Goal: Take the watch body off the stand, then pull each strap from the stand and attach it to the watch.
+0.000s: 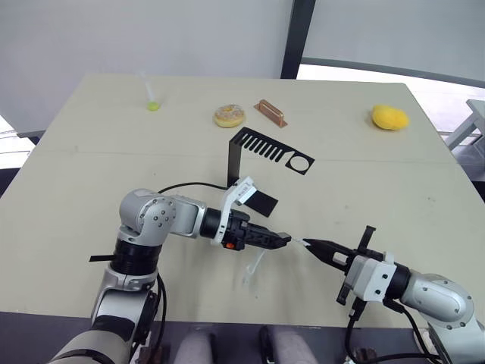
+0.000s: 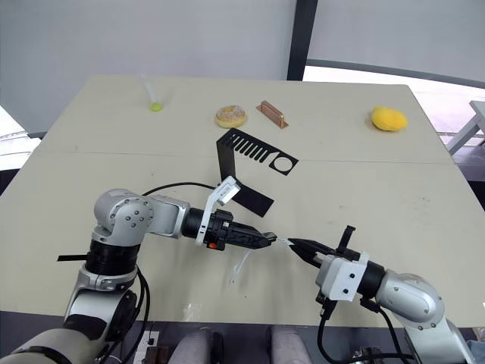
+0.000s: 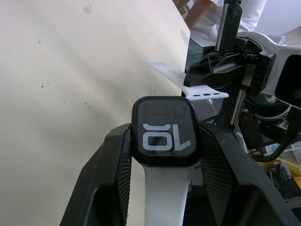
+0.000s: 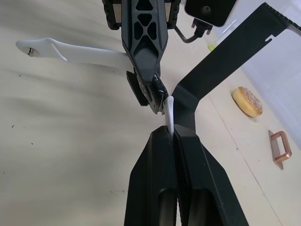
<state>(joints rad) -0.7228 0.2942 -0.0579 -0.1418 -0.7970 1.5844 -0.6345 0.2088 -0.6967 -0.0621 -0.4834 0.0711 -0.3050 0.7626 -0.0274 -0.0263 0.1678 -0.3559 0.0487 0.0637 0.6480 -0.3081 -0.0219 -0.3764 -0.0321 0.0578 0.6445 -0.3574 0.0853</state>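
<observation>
My left gripper (image 1: 279,240) is shut on the watch body (image 3: 163,132), a small black case whose screen shows light digits. One white strap (image 1: 254,267) is joined to the case and hangs down toward the table. My right gripper (image 1: 312,246) is shut on the second white strap (image 3: 188,81), which has small holes. The free end of this strap (image 4: 169,110) reaches right up to the left gripper's tip, beside the watch body. The black stand (image 1: 265,152) sits behind both grippers near the table's middle, its comb slots and ring hole bare.
Along the far side of the table (image 1: 76,189) lie a clear tube with a green tip (image 1: 151,98), a doughnut (image 1: 229,115), a copper-coloured handle (image 1: 270,112) and a yellow object (image 1: 389,117). A person (image 3: 211,14) stands beyond the table's edge.
</observation>
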